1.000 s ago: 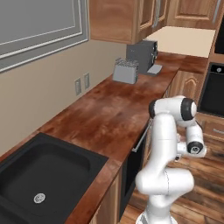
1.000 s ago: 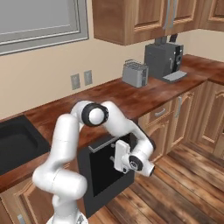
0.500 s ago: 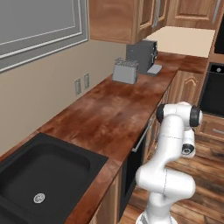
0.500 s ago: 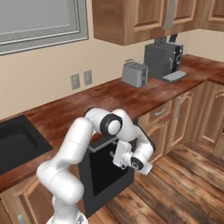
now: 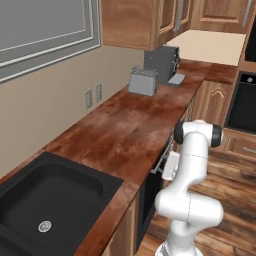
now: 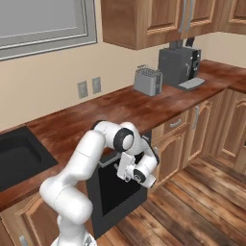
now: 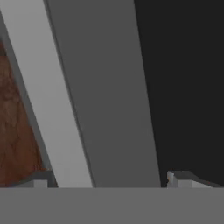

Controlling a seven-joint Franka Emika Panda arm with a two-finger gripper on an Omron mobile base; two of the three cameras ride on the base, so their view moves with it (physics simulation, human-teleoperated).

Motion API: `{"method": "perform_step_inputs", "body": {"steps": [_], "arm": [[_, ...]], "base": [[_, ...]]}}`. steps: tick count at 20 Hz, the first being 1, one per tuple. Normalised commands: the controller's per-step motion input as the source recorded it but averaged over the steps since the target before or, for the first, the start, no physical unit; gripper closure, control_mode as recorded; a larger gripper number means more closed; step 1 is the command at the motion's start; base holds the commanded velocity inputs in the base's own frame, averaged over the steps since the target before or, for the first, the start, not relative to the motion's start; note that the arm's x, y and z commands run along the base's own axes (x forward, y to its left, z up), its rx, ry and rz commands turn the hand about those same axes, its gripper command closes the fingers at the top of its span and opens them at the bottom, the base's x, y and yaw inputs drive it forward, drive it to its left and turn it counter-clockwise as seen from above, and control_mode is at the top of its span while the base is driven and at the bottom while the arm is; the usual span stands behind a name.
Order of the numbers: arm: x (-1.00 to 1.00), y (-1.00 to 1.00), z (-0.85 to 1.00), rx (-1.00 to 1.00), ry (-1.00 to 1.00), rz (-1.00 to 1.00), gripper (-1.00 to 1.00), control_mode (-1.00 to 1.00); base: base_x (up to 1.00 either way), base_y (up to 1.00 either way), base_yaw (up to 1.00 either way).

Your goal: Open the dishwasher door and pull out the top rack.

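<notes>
Dishwasher door (image 6: 117, 192), black panel, sits shut and upright under the wooden desk (image 6: 115, 108), between the sink (image 6: 17, 156) side and the brown cabinet doors (image 6: 175, 144); its silver bar handle (image 6: 111, 159) runs along the top edge just below the desk lip. End effector (image 7: 107, 180) is right up against that top edge with fingers spread wide, the pale handle bar (image 7: 48, 100) slanting between the two fingertips (image 7: 177, 179), nothing pinched. Toaster (image 6: 148, 80) and coffee machine (image 6: 178, 65) stand farther along the desk, well apart from the arm.
</notes>
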Motion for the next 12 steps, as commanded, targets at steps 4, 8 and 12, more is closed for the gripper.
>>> {"method": "perform_step_inputs", "body": {"steps": [4,8,12], "arm": [[0.57,0.15,-0.33,0.0,0.0,-0.03,-1.0,-1.0],[0.53,0.05,-0.54,0.0,0.0,-0.01,-1.0,-1.0],[0.57,0.28,-0.13,-0.01,-0.04,0.0,-1.0,-1.0]], "base": [[0.0,0.0,0.0],[0.0,0.0,0.0],[0.0,0.0,0.0]]}}
